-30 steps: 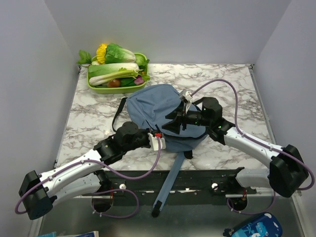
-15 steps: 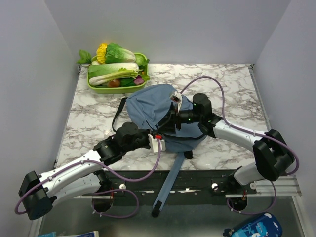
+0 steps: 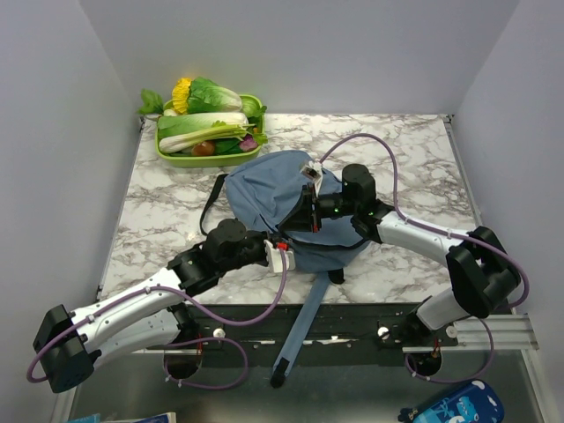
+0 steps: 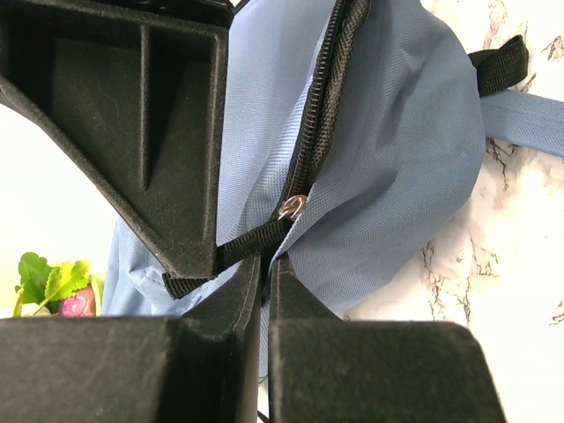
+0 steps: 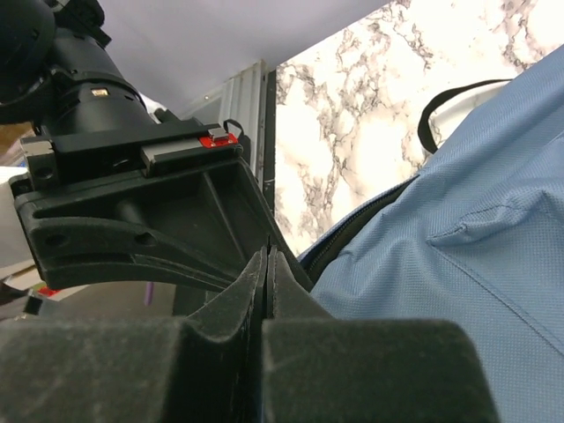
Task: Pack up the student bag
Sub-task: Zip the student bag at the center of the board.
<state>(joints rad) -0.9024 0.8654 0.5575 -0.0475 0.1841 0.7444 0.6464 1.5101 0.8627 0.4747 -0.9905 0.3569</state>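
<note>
the right gripper (image 3: 301,225) has moved a short way over the bag's top to its near-left edge over the last second, and its fingers have drawn in from well apart to a bare slit.

on the white-and-grey marble table (image 3: 414,145) the student bag (image 3: 264,185) — a large, soft, dusty-blue fabric backpack — lies slumped at the middle. its long blue strap (image 3: 304,322) trails off the near edge, and a green tray of toy vegetables (image 3: 164,152) sits just beyond the bag at the far left corner. the bag looks light and limp. its fabric will likely bunch and slide under a pull, so i judge it needs one hold anchoring the cloth beside the black zip (image 4: 328,84) and another on the pull, not on the loose panel.

the left gripper (image 4: 264,269) is closed to a thin gap. it appears to pinch the bag's edge where the black webbing tab (image 4: 233,254) leaves the silver slider (image 4: 292,207). the right gripper's fingers meet just beside that tab; whether the tab lies between them i cannot tell.

left arm, bag and tray sit as they did a second ago.
</note>
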